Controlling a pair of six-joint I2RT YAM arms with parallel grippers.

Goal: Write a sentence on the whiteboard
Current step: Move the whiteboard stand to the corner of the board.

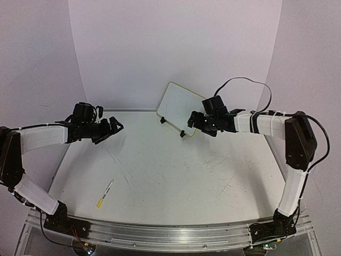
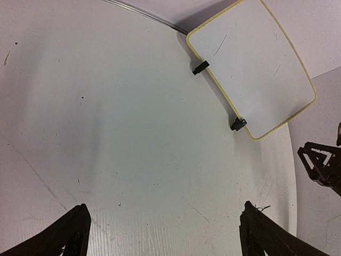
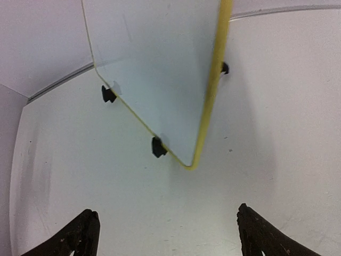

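Whiteboard point(image 1: 178, 104) stands tilted at the back of the table point(image 1: 160, 176), right of centre, its long edge on 2 black feet point(image 1: 183, 133). Left gripper point(image 1: 117, 127), spread and empty, hangs well apart; right gripper point(image 1: 192, 121), also spread, is nearer, just beside its corner.

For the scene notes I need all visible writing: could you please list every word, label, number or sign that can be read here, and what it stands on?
No text can be read in any view.
whiteboard: no writing, only a few faint stray strokes.
marker: any print on its white and yellow barrel is too small to read.
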